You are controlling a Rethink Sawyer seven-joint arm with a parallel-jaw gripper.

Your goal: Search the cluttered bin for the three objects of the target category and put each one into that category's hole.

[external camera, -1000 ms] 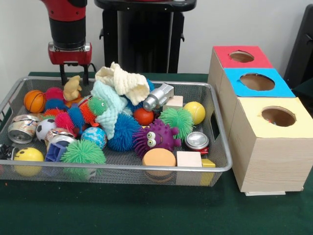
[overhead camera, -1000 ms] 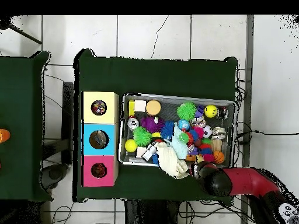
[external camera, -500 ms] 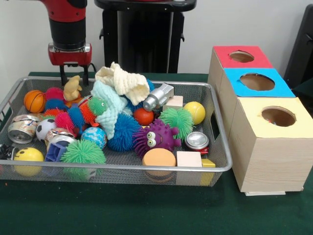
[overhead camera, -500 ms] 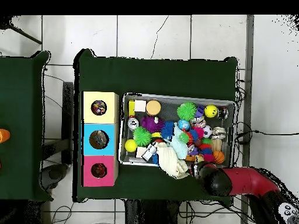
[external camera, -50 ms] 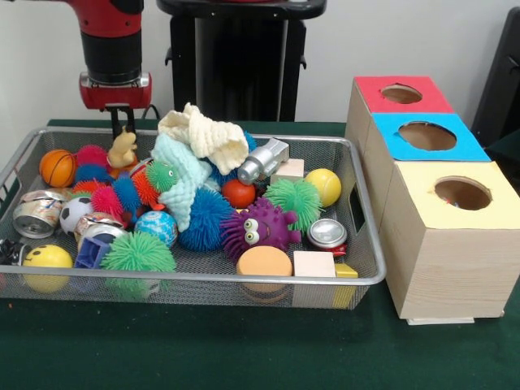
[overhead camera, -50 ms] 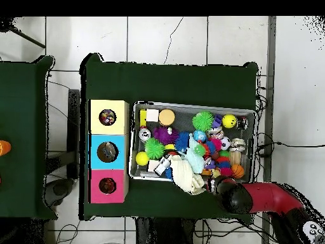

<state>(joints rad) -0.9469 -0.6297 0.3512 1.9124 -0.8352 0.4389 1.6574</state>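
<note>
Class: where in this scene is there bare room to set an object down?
Free: green tabletop before the mesh bin; a mesh patch between the front green spiky ball and round peach block. Crowded: the bin's left half around the basketball.

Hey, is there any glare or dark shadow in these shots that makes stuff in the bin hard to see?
Front view: even light, small glints on the silver can and crushed can, soft shadow under the mesh bin. Overhead view: flat light, the bin is small, its items crowd together; the arm's hand reads clearly only from the front.
</note>
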